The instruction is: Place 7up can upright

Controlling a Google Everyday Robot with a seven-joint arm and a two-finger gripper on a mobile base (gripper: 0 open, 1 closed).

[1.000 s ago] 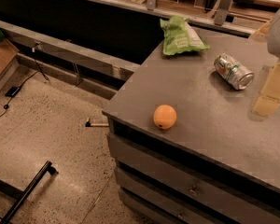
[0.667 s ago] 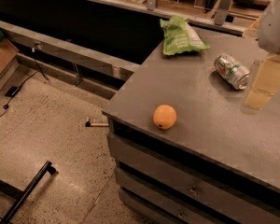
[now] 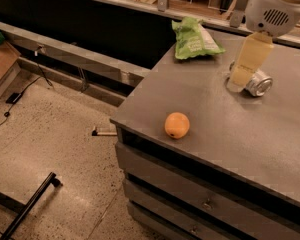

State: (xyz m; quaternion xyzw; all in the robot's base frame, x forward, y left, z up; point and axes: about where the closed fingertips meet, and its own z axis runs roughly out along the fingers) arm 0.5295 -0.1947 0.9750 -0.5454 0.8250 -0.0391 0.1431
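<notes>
The 7up can (image 3: pixel 259 84) lies on its side on the grey table (image 3: pixel 215 129), at the back right, with its silver end facing forward and right. My gripper (image 3: pixel 238 80) comes down from the white arm housing (image 3: pixel 276 9) at the top right. Its pale yellow tip sits just left of the can, in front of it, and hides the can's left part. I cannot tell whether it touches the can.
An orange fruit (image 3: pixel 177 125) sits near the table's front left edge. A green snack bag (image 3: pixel 194 40) lies at the back, left of the can. Drawers (image 3: pixel 205 204) run below the table front. The floor drops off to the left, with a dark bar (image 3: pixel 30 204).
My gripper has moved left, from right of the can to over its left part. The can, orange and bag have not moved on the table.
</notes>
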